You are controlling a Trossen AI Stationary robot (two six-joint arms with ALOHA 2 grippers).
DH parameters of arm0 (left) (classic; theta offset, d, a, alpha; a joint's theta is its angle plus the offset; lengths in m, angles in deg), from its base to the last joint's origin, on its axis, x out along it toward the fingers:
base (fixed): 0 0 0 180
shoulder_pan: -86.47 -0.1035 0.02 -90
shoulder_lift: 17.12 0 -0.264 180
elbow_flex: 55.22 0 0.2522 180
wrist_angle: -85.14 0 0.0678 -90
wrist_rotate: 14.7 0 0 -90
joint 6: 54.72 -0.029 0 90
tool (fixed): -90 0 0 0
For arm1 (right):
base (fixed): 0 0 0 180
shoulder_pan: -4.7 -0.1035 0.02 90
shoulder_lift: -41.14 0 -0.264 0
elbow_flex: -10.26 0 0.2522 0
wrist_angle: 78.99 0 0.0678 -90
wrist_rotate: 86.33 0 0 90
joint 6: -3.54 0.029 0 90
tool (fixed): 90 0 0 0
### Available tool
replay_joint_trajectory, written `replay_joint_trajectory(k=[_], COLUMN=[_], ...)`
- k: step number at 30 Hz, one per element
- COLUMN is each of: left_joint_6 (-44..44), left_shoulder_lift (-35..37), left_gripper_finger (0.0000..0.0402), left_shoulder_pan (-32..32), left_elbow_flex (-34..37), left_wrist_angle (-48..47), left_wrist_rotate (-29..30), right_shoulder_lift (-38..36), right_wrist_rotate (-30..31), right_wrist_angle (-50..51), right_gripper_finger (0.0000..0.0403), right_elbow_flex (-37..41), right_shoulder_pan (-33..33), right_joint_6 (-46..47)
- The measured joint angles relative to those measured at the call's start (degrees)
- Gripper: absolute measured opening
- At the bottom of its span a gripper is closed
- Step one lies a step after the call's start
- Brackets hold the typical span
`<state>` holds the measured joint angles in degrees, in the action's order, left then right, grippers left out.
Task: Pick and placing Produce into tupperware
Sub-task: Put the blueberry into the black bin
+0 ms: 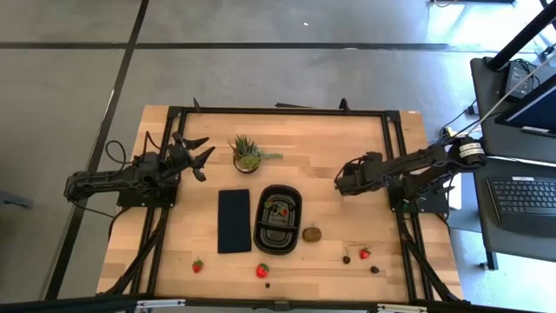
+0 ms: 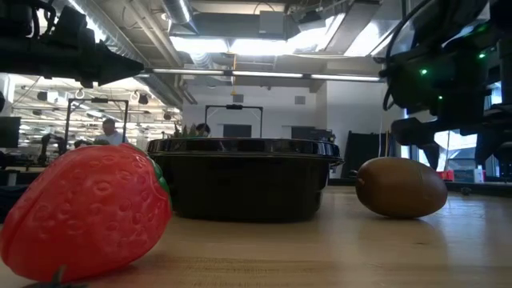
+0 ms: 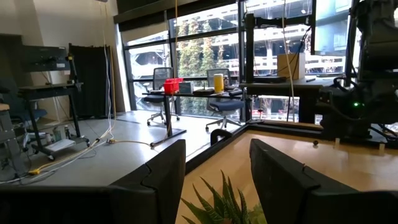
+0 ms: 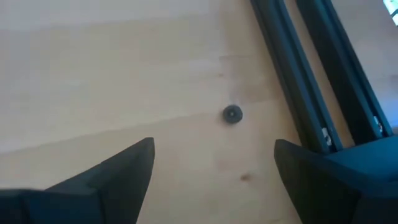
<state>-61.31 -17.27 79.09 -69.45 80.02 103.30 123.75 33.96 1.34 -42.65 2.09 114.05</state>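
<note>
While high view shows both grippers gaping, empty, only low view hides tupperware [image 2: 244, 188] contents.

A black tupperware [image 1: 277, 219] is sitting mid-tabletop, holding a strawberry [image 1: 282, 209]. A brown kiwi [image 1: 312, 233] is lying just beside it. More strawberries [image 1: 261, 270] and dark berries [image 1: 374, 269] are lying scattered near the front edge.
</note>
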Motion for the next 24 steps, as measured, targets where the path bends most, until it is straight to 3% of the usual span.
replay_joint_trajectory(k=[24], left_joint_6=[-0.02], left_shoulder_lift=[0.0], left_gripper_finger=[0.0171], left_shoulder_pan=[0.0], left_elbow_flex=[-0.01], left_wrist_angle=[-0.03], left_wrist_rotate=[-0.01], right_shoulder_lift=[0.0], right_wrist_rotate=[2.18], right_wrist_angle=[-4.46], right_gripper_finger=[0.0331], right_elbow_flex=[0.02], right_shoulder_pan=[1.01], right_joint_6=[-0.02])
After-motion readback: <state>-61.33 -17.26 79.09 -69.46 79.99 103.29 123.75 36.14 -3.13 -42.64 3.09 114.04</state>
